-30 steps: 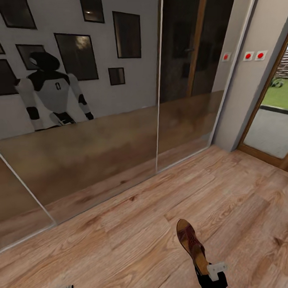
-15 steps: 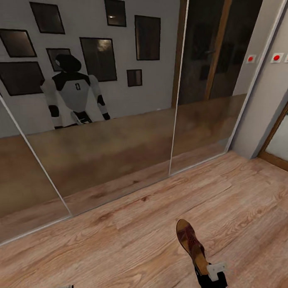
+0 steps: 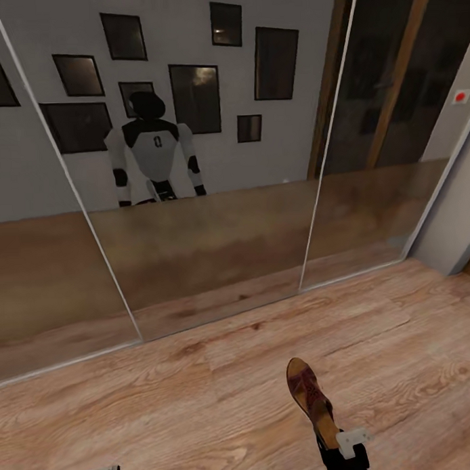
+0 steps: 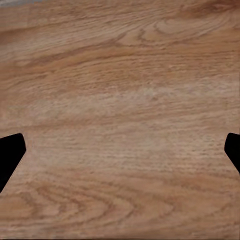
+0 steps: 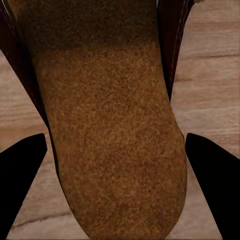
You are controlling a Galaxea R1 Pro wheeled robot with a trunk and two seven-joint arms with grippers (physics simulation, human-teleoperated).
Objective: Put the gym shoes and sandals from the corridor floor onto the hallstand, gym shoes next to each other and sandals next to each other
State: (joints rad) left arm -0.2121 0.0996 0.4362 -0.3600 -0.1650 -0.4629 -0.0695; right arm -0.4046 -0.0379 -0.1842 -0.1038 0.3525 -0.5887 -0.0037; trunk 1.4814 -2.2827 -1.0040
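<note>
1. The right claw (image 3: 335, 440), at the bottom edge of the head view a little right of centre, is clenched on the heel of a sandal (image 3: 310, 398). In the right wrist view its two dark fingers (image 5: 22, 177) stand on either side of the tan insole (image 5: 107, 125).
2. The sandal is held up off the floor, toe pointing away from the robot, most likely so it can be carried to the shoe rack.
3. It is slim and flat, with a dark reddish-brown woven strap over the front and a tan insole toward the heel.
4. The left claw (image 4: 120, 152) hangs released over bare boards, its finger tips (image 4: 10, 155) spread wide at the frame's two sides with nothing between them.
5. Beyond lies the wooden floor (image 3: 200, 399), then the mirrored sliding doors (image 3: 213, 195) across the upper half, where the robot's reflection (image 3: 154, 153) shows at upper left.
</note>
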